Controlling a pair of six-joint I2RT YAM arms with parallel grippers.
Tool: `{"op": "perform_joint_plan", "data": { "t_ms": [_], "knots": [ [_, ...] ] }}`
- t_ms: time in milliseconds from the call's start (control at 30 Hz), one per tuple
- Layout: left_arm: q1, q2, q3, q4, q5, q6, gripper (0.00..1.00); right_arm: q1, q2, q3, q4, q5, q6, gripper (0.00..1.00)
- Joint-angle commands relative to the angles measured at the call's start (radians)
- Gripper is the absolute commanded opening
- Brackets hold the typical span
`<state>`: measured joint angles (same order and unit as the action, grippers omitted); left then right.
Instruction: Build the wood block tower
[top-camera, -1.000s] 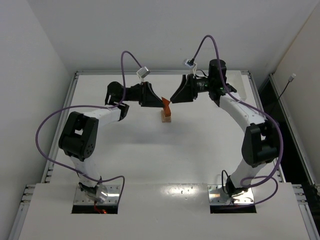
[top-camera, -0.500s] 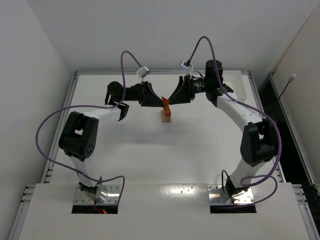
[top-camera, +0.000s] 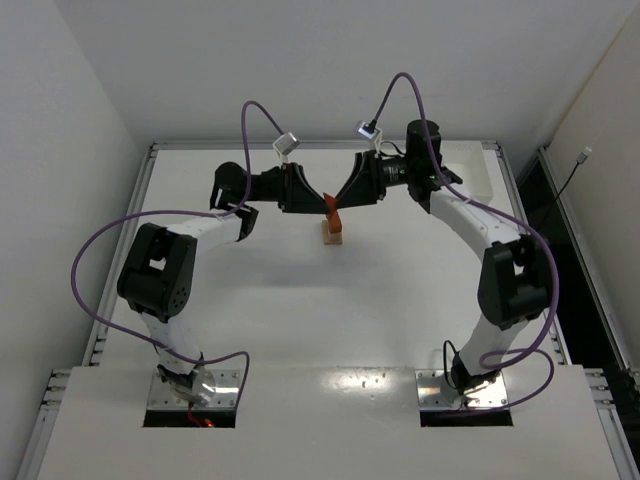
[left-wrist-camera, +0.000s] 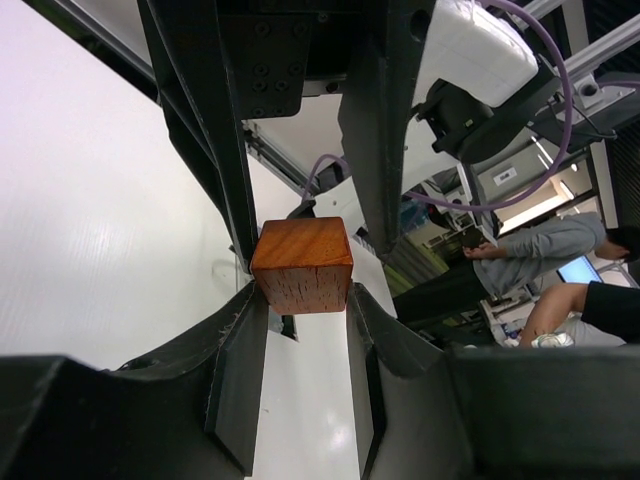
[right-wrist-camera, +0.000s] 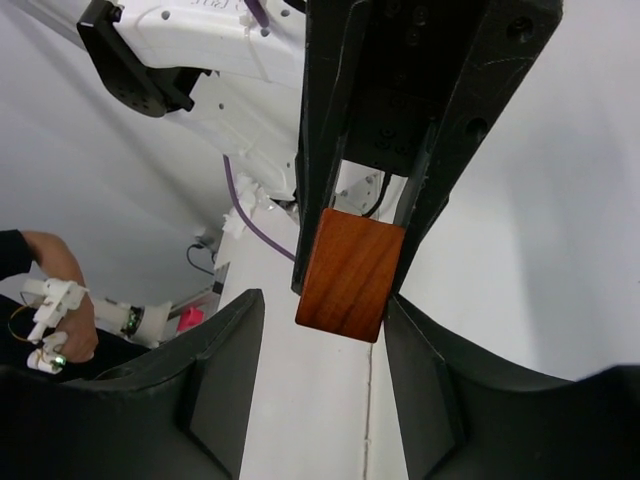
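A reddish-orange wooden block (top-camera: 333, 209) hangs in the air high above a pale tan block (top-camera: 332, 236) that stands on the white table. My left gripper (top-camera: 322, 203) is shut on the reddish-orange block. In the left wrist view the block (left-wrist-camera: 302, 265) sits pinched between my fingertips (left-wrist-camera: 303, 296). My right gripper (top-camera: 343, 204) comes in from the opposite side, open, with its jaws either side of the same block (right-wrist-camera: 350, 273). In the right wrist view (right-wrist-camera: 323, 300) its right finger is at the block's edge and there is a gap on the left.
A white tray (top-camera: 478, 186) lies at the back right, partly behind the right arm. Metal rails (top-camera: 140, 215) run along the table's left and back edges. Purple cables loop above both wrists.
My right gripper has moved left and closed in around the reddish-orange block. The left gripper and the block have stayed put.
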<state>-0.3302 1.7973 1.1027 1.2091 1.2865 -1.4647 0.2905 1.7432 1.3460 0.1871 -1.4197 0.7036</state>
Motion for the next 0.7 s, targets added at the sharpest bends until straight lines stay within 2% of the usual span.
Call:
{"op": "perform_joint_plan", "data": {
  "t_ms": [0,167,400,433,467,567,667],
  "knots": [
    [0.011,-0.035,0.032,0.027,-0.007,0.052,0.0,0.009,0.004,0.048,0.058,-0.022,-0.006,0.47],
    [0.011,-0.044,0.032,-0.003,-0.007,0.092,0.0,0.018,0.013,0.058,0.058,-0.013,0.004,0.31],
    [0.011,-0.044,0.042,-0.149,-0.007,0.187,0.0,0.027,0.022,0.058,0.08,-0.033,0.004,0.13],
    [0.011,-0.044,0.042,-0.175,-0.007,0.207,0.05,0.027,0.022,0.058,0.089,-0.033,0.004,0.12],
    [0.011,-0.044,0.055,-0.259,-0.007,0.265,0.15,0.027,0.022,0.058,0.089,-0.044,0.004,0.1],
    [0.011,-0.064,0.074,-0.4,-0.018,0.369,0.28,0.027,0.022,0.058,0.098,-0.044,0.004,0.02],
    [0.011,-0.075,0.085,-0.488,-0.03,0.42,0.37,0.027,0.022,0.058,0.098,-0.053,0.004,0.0]
  ]
}}
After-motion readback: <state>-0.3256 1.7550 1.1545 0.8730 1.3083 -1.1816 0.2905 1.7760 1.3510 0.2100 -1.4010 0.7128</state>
